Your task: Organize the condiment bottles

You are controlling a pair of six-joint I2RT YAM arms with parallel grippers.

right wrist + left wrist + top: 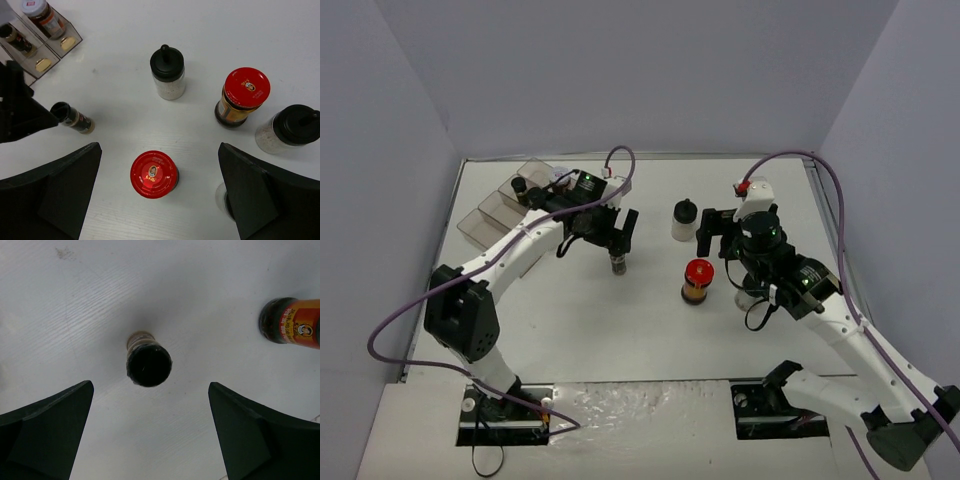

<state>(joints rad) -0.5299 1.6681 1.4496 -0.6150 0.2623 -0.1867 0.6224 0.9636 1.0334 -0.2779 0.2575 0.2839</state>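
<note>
The small black-capped bottle (148, 362) stood upright on the bare table (190, 285), directly beneath the left gripper (150, 385), whose jaws were spread wide on either side of it and touched nothing. Further right, a red-lidded jar (154, 174) sat under the right gripper (159, 147), which was likewise wide and empty. A second red-lidded jar (243, 97), a black-capped shaker (167, 72) and a second shaker (292, 127) stood close around it. The clear tray (55, 42) lay at the far left with a couple of bottles in its compartments.

The likeliest trouble was the slim bottle tipping. If the left gripper came down off-centre, one finger would meet it first and push it over. The right gripper's fingers could also nudge the crowded neighbours while closing on the jar. The two arms worked near each other and might clash if both reached inward at once
</note>
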